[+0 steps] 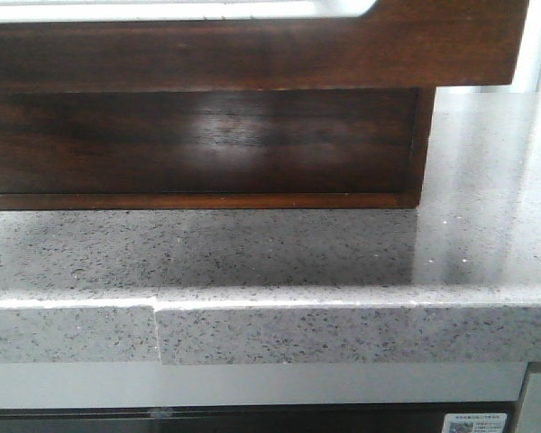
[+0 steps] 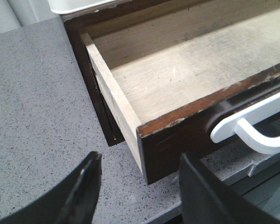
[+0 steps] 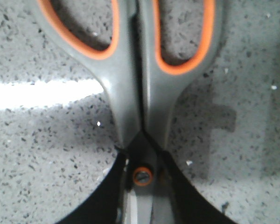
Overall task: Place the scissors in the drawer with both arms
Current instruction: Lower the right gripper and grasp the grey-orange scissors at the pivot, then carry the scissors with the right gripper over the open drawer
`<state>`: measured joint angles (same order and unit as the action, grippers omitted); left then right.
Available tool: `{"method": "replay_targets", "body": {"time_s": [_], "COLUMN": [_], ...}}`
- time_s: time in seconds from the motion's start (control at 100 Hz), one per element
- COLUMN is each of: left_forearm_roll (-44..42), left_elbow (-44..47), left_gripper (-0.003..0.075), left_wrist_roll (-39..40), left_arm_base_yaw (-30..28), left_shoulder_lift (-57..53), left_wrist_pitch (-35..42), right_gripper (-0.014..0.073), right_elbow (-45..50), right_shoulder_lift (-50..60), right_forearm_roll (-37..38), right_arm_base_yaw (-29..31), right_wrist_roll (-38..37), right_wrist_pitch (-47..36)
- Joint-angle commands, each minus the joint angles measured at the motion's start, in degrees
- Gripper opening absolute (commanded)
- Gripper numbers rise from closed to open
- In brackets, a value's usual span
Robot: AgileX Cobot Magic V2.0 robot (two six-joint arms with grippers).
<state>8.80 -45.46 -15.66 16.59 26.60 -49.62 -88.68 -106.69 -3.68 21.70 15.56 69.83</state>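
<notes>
The drawer (image 2: pixel 186 74) stands pulled out; its pale wooden inside is empty. Its dark reddish-brown front (image 1: pixel 252 54) fills the top of the front view, with the white handle's plate at the very top. My left gripper (image 2: pixel 140 158) is open and empty, its fingers either side of the drawer's front corner and not touching it. My right gripper (image 3: pixel 142 154) is shut on the scissors (image 3: pixel 130 93) at the orange pivot screw. The grey handles with orange lining point away from the wrist, over the speckled counter. Neither gripper shows in the front view.
The grey speckled stone counter (image 1: pixel 279 262) carries the dark wooden cabinet (image 1: pixel 207 144) under the drawer front. The counter's front edge (image 1: pixel 343 307) runs across the front view. A white curved piece (image 2: pixel 252 126) shows by the drawer front.
</notes>
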Motion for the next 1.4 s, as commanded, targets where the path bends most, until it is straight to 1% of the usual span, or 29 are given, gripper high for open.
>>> {"method": "replay_targets", "body": {"time_s": [0.0,0.19,0.31,0.4,0.52,0.66,0.89,1.06,1.18,1.26,1.33,1.39], "left_forearm_roll": [0.6,0.6,0.6,0.6,0.6,0.6,0.6,0.6,0.6,0.6,0.6,0.6], "left_elbow": [-1.9,-1.9,-1.9,-1.9,-1.9,-1.9,-1.9,-1.9,-1.9,-1.9,-1.9,-1.9], "left_gripper": [0.0355,0.0355,0.0355,0.0355,0.0355,0.0355,0.0355,0.0355,0.0355,0.0355,0.0355,0.0355], "left_wrist_roll": [0.1,0.1,0.1,0.1,0.1,0.1,0.1,0.1,0.1,0.1,0.1,0.1], "left_arm_base_yaw": [0.4,0.4,0.4,0.4,0.4,0.4,0.4,0.4,0.4,0.4,0.4,0.4], "left_shoulder_lift": [0.6,0.6,0.6,0.6,0.6,0.6,0.6,0.6,0.6,0.6,0.6,0.6], "left_wrist_pitch": [4.4,4.4,4.4,4.4,4.4,4.4,4.4,4.4,4.4,4.4,4.4,4.4], "right_gripper": [-0.0033,-0.0033,-0.0033,-0.0033,-0.0033,-0.0033,-0.0033,-0.0033,-0.0033,-0.0033,-0.0033,-0.0032], "right_elbow": [-2.1,-6.9,-11.8,-15.3,-19.5,-22.7,-23.2,-23.2,-23.2,-23.2,-23.2,-23.0], "right_shoulder_lift": [5.9,12.9,17.9,21.8,25.9,29.2,31.3,30.3,28.1,25.9,23.9,22.2], "right_forearm_roll": [-0.5,-1.1,-1.1,-1.1,-1.1,-1.2,-1.4,-1.4,-0.4,1.2,4.1,8.3], "right_arm_base_yaw": [0.0,-2.3,-5.9,-9.8,-16.1,-25.2,-42.4,-54.5,-60.2,-62.9,-65.3,-67.6], "right_wrist_roll": [0.9,1.1,1.8,2.8,3.2,4.8,9.6,15.4,17.7,19.0,19.7,20.4], "right_wrist_pitch": [1.7,2.6,3.2,2.8,2.3,2.1,1.7,1.7,1.8,2.5,4.0,5.2]}}
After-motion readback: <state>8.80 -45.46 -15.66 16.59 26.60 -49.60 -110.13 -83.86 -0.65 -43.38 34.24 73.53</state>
